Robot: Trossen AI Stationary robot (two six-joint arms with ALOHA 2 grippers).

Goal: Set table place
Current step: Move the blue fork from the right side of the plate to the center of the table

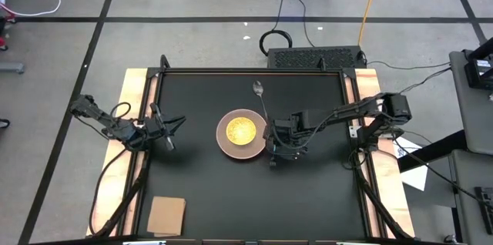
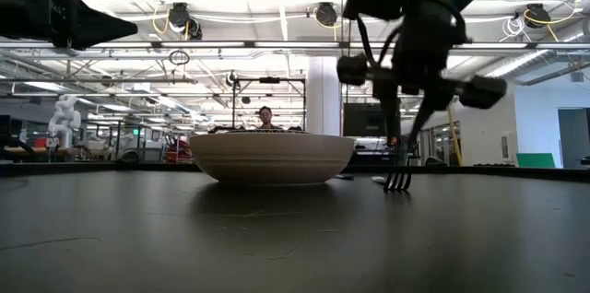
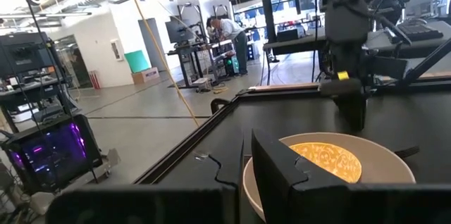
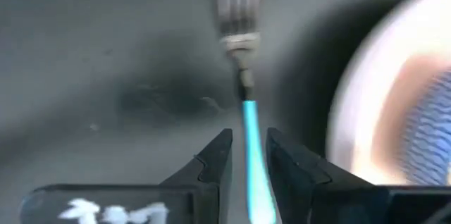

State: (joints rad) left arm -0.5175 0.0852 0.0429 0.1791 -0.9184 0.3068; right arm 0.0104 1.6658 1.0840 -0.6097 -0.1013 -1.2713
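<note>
The black table [image 1: 200, 199] fills the space between the two arms, with pale wooden strips down its left and right edges. Near its middle sits the pinkish-tan plate [image 1: 228, 147], and nested on it the smaller yellow dish [image 1: 240, 130]. A silver spoon [image 1: 260, 97] lies behind the plate, bowl toward the far edge, its handle running back toward the plate's right rim. A tan cardboard square [image 1: 166, 215] rests near the front-left corner, well apart from the rest.

The right gripper [image 1: 279, 152] hangs just beside the plate's right edge, its fingers [image 4: 215, 159] clamped on the light-blue handle of a fork [image 4: 243, 76]. The fork hangs tines down, and in the low view the tines [image 2: 397, 179] seem to touch the tabletop or come very near it; I cannot tell which. The left gripper [image 1: 169, 131] waits near the left edge with its fingers closed and nothing between them.

That fork looks light and stiff, with a slim handle that could slip or pivot in the pinch, so I'd judge a hold mid-handle steadier than one near the end. The plate and dish look rigid and breakable; they are best taken by the rim.
</note>
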